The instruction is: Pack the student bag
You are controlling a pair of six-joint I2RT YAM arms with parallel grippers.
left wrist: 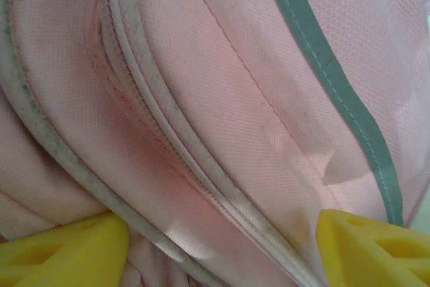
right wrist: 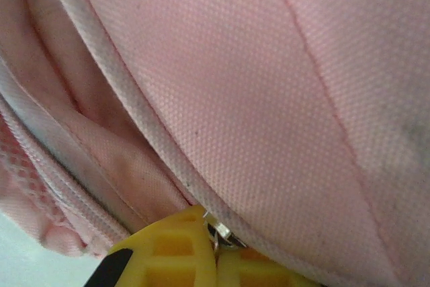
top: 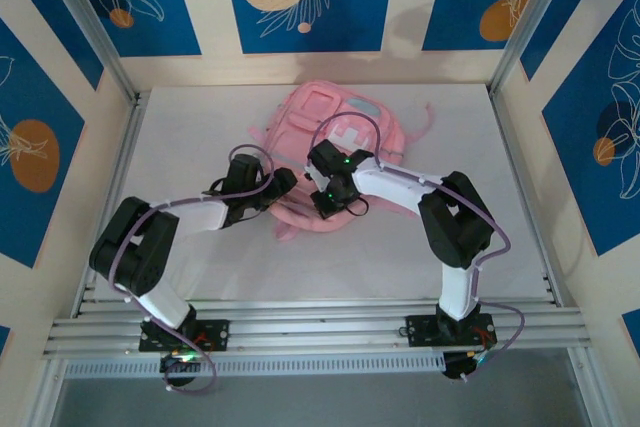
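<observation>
The student bag (top: 340, 122), a large pink backpack, lies in the middle of the white table. My left gripper (top: 285, 187) is at the bag's near left edge. Up close, its yellow fingers (left wrist: 60, 253) stand wide apart, open (left wrist: 218, 233), over pink fabric (left wrist: 222, 99) with a zip seam (left wrist: 201, 173) and grey-blue trim (left wrist: 336, 92) running between them. My right gripper (top: 325, 202) is at the bag's near edge, just right of the left one. Its jaws are shut (right wrist: 216, 240) on a small metal zipper pull (right wrist: 220, 228) at the seam of the bag (right wrist: 269, 85).
Bare white tabletop (top: 480, 197) lies to the right of the bag and along its left side. Aluminium posts (top: 530, 27) and patterned walls enclose the table. A metal rail (top: 320, 327) runs along the near edge by the arm bases.
</observation>
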